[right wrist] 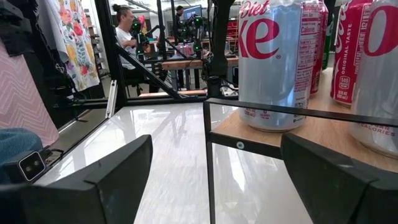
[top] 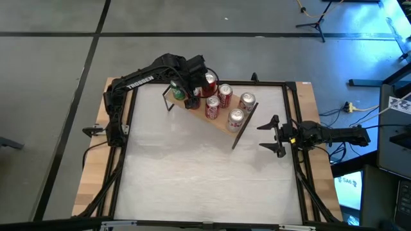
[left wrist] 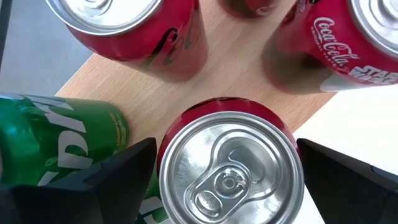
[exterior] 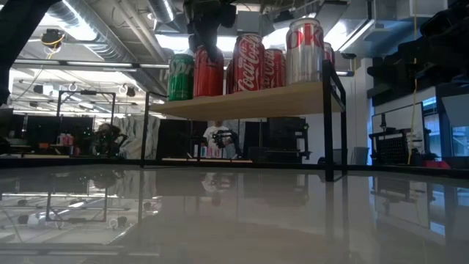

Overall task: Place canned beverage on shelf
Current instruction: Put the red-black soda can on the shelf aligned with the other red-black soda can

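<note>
Shelf (top: pixel 221 119) from above carried seven cans, left gripper (top: pixel 192 86) over its far-left end. Left wrist view: wide-open fingers (left wrist: pixel 118 174) straddled a standing red can (left wrist: pixel 230 165), gripping nothing; best lifted straight up, clear of the Sprite can (left wrist: pixel 56 140). Right gripper (top: pixel 273 135) waited open beside the shelf

Beyond my tabletop (top: pixel 192 173), which filled the middle of the high view, grey floor (top: pixel 51 70) ran along the top and left edges. A tripod stand (top: pixel 314 22) stood at upper right. In my right wrist view, a seated person (right wrist: pixel 127 37) showed at upper left beside hanging patterned cloth (right wrist: pixel 71 37).
</note>
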Action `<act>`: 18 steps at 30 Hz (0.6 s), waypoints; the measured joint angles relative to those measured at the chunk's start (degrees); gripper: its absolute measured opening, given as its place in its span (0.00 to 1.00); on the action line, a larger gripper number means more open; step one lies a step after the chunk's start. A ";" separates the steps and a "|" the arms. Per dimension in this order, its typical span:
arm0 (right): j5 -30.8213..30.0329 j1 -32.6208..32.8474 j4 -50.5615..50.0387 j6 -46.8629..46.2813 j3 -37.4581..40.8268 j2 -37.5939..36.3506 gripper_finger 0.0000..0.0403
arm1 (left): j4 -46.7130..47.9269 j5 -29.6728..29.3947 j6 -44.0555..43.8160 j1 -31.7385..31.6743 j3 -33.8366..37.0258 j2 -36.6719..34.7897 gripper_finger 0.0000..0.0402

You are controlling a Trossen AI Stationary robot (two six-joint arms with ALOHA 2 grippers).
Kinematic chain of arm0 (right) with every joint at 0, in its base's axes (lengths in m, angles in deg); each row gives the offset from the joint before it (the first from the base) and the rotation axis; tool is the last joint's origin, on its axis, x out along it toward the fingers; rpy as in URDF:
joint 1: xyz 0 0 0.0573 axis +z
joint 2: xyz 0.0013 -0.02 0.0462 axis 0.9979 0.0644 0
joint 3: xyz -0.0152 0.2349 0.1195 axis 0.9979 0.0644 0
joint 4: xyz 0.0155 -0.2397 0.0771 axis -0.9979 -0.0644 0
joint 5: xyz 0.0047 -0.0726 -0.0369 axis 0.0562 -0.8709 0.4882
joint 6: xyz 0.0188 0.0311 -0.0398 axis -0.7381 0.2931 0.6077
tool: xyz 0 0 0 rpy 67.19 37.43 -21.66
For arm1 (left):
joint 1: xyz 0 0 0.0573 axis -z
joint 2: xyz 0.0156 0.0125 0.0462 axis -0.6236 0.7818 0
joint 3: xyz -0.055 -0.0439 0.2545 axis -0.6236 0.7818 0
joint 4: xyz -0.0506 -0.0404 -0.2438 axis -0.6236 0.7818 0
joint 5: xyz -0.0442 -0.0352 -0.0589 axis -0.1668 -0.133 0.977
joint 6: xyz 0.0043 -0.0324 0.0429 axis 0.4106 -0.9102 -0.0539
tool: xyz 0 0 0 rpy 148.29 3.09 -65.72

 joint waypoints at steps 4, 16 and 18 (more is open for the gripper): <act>0.02 0.02 0.00 -0.02 0.00 -0.01 0.87 | 0.00 0.00 -0.12 0.04 0.00 0.00 0.92; 0.02 0.02 0.00 -0.02 0.00 -0.02 0.87 | -1.28 -0.11 1.72 0.17 0.02 0.35 0.85; 0.02 0.01 0.00 -0.02 -0.01 -0.02 0.87 | -1.29 0.02 1.75 0.17 0.02 0.35 0.81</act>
